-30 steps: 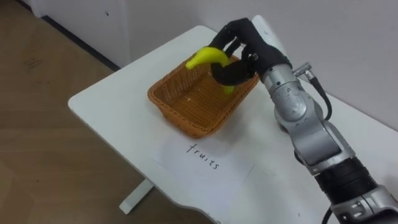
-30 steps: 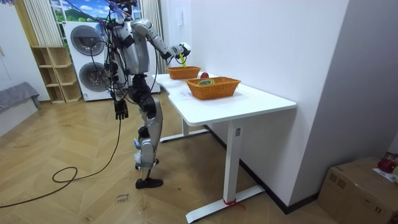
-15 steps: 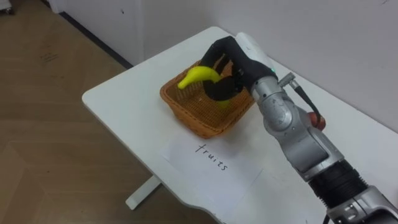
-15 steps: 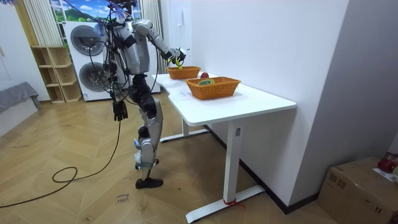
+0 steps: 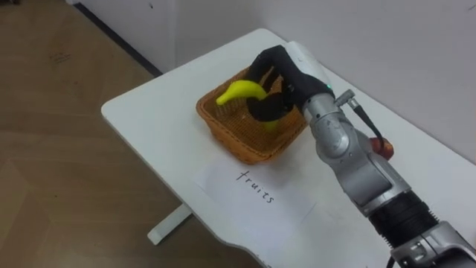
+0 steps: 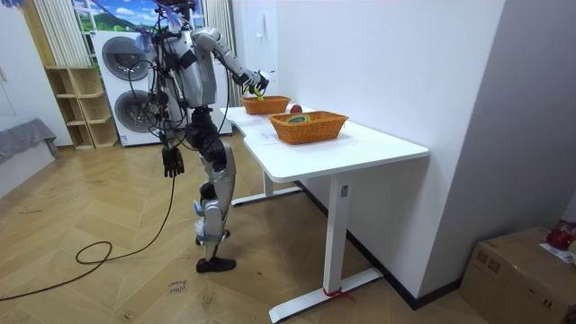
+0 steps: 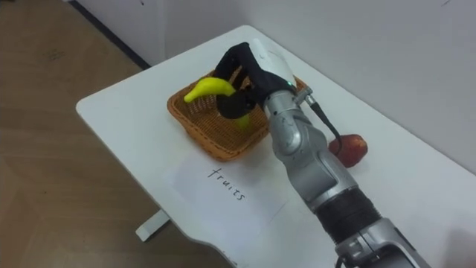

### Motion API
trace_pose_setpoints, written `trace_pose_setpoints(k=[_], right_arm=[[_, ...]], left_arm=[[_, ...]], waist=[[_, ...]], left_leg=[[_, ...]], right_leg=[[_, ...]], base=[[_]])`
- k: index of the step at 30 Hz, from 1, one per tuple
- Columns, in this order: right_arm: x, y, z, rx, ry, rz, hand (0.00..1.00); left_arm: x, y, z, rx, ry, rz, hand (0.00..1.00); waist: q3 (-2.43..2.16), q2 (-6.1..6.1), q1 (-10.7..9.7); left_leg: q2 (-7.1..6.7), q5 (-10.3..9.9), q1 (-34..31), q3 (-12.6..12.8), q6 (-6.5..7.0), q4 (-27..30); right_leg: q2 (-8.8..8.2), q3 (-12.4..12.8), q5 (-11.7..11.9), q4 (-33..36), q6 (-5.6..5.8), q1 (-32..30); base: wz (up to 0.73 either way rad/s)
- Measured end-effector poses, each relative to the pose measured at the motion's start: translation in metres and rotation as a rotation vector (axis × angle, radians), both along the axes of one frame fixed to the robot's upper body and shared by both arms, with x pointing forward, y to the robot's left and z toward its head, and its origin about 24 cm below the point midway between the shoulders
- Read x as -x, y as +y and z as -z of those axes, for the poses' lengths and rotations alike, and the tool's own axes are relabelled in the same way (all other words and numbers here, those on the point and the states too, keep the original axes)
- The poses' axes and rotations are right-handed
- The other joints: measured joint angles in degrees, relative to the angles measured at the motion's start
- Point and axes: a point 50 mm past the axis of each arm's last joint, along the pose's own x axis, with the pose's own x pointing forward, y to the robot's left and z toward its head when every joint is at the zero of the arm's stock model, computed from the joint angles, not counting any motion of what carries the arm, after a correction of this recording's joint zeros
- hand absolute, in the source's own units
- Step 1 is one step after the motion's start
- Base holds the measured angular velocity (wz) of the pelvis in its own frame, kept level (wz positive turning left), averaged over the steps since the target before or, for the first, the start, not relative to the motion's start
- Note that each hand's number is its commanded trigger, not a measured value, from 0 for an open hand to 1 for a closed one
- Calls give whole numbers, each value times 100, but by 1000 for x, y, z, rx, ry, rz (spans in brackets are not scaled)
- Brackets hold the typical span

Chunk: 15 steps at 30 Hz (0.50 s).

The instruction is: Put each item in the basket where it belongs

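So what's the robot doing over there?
The robot's right hand is curled round a curved yellow banana, holding it over the brown woven wicker basket on the white table. A red apple lies on the table beside its arm. Its left hand hangs at its side.

I'm seeing the banana (image 5: 239, 91) showing bright yellow against the black right hand (image 5: 286, 74), whose forearm is shining silver-grey. The wicker basket (image 5: 230, 138) toward the desk's far edge is showing an orange-brown weave. The desk (image 5: 141, 112) is reading plain white, and the paper sheet (image 5: 223, 182) by its near edge is white too, carrying dark handwriting. An apple (image 7: 351, 149) is glowing red. In the room view the floor (image 6: 90, 288) is showing a brown herringbone pattern, and the left hand (image 6: 171, 160) is looking black.
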Motion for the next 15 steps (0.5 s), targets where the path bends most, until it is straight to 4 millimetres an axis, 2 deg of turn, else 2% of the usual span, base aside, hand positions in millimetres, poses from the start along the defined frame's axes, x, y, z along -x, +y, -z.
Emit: trace_pose_setpoints(k=[3,4,5,6,7,8,11,15], right_arm=[[0,0,0,0,-1,4,100],[0,0,0,0,0,4,85],[0,-1,0,0,0,5,57],[0,-1,1,1,0,8,44],[0,-1,1,1,0,9,15],[0,-1,1,2,0,9,0],[1,2,5,20,13,-3,0],[0,-4,19,48,68,20,0]], left_arm=[[-1,3,-1,-8,-2,1,0],[-1,4,-1,-9,-3,2,0],[-1,5,-2,-12,-2,3,0],[-2,6,-2,-14,-3,2,0],[-2,6,-2,-15,-4,2,0],[-2,7,-3,-16,-4,2,0],[-2,9,-4,-24,1,1,0],[-2,9,-4,-23,0,3,0]], waist=[[11,-44,36],[12,-59,37],[13,-85,45],[11,-103,45],[13,-110,49],[13,-122,53],[7,-150,51],[10,-146,58]], left_leg=[[1,0,-15,1,-1,6],[1,0,-28,1,-2,11],[1,0,-77,0,-3,28],[-1,-3,-114,-5,-4,68],[-2,-5,-121,-5,-3,77],[-3,-6,-137,-3,-2,85],[-6,-6,-128,-4,-1,90],[-7,-6,-131,-8,-1,105]], right_leg=[[2,-1,0,-2,0,-43],[2,-4,0,-1,0,-40],[3,-35,1,-1,0,-45],[3,-64,1,1,0,-58],[3,-66,2,1,1,-62],[1,-71,5,1,4,-68],[2,-66,6,1,6,-51],[5,-14,5,-3,6,-40]], base=[[0],[0],[7],[7],[6],[0],[0],[0]])
